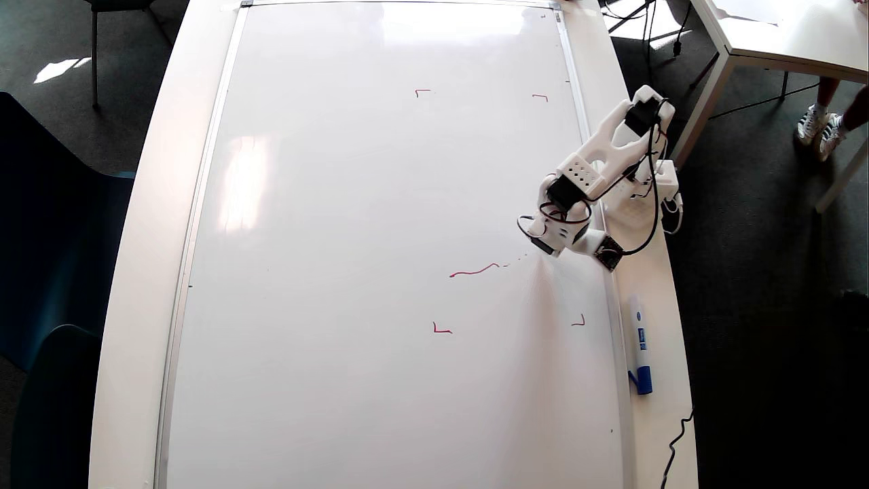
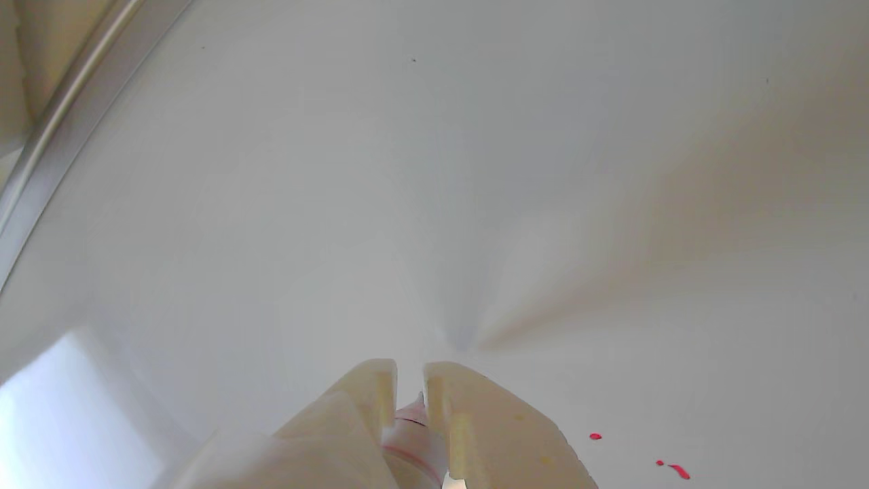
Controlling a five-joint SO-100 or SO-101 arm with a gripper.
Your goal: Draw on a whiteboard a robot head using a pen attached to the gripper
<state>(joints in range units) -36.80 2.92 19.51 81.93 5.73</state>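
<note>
- The robot head is barely starting: only one wobbly red stroke (image 1: 475,271) is lying on the whiteboard (image 1: 339,272), trailing into a few red dots toward the gripper (image 2: 410,380).
- Everything else is remaining, in my judgement: the rest of the outline, the inner squares, the side stalk.
- In the wrist view the gripper's jaws are sitting narrow, clamping the pen (image 2: 411,415); its tip is hidden.
- Four red corner marks (image 1: 441,330) are framing the stroke.
- A blue-capped marker (image 1: 639,346) is lying on the white tabletop (image 1: 136,272), below the gripper in the overhead view.
- The board is glaring with window light; dark carpet is surrounding the table, and someone's sneakers (image 1: 820,126) are showing at the far right.
</note>
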